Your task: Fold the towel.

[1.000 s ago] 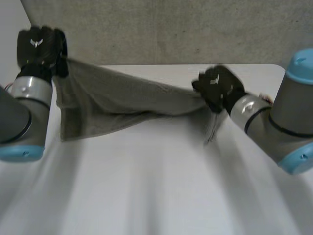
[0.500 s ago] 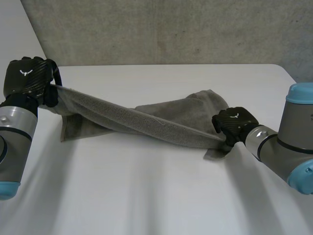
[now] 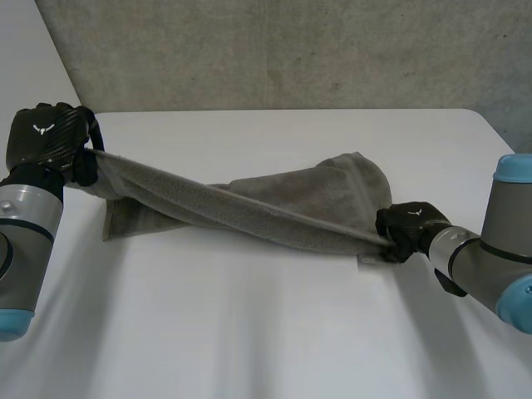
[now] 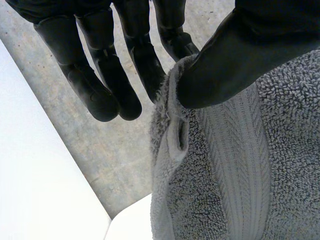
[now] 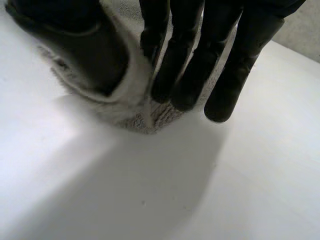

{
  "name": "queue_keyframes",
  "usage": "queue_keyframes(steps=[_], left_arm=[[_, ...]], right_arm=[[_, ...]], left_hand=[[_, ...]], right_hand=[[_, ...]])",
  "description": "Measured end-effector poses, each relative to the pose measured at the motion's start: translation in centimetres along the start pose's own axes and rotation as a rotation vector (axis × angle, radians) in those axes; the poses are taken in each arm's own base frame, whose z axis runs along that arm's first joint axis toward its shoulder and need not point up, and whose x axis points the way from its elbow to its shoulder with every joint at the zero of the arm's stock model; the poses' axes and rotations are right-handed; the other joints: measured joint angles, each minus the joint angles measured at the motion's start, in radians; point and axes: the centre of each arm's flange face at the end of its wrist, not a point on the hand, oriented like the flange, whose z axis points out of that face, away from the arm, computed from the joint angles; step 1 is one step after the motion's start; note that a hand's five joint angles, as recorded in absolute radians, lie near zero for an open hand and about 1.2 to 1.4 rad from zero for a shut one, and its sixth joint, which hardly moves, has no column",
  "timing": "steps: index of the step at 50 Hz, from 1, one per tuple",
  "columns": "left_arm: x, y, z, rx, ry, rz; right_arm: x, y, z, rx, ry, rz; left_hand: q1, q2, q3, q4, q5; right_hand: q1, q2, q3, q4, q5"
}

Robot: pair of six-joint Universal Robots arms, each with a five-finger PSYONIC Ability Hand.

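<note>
The left hand (image 3: pixel 48 143) pinches one end of the towel (image 3: pixel 249 214), seemingly a corner. The right hand (image 3: pixel 409 226) clamps the opposite end against the table (image 3: pixel 249 332), and the cloth stretches between them.

Open table (image 3: pixel 249 332) lay robot-side of the towel (image 3: pixel 274 218) and beyond it. Towel spanned left hand (image 3: pixel 46 141) to right hand (image 3: pixel 407 229), blocking passage across.

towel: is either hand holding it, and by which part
Both. The left hand pinches the towel at one corner, lifted; the right hand pinches the opposite end down at the table.
</note>
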Motion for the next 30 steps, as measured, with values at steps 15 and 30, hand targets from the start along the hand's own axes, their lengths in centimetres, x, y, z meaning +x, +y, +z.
queue_keyframes(steps=[15, 30], left_arm=[[-1.7, -5.4, 0.1, 0.166, -0.051, 0.020], [-2.0, -10.3, -1.6, 0.250, -0.015, 0.028]], right_arm=[[5.1, -13.0, -8.7, 0.399, 0.254, -0.326], [5.0, -17.6, -13.7, 0.465, 0.321, -0.571]], left_hand=[[0.005, 0.000, 0.000, 0.000, 0.001], [0.016, 0.000, 0.000, 0.000, 0.006]], right_hand=[[0.048, 0.046, 0.076, 0.078, 0.085], [0.057, 0.048, 0.077, 0.078, 0.094]])
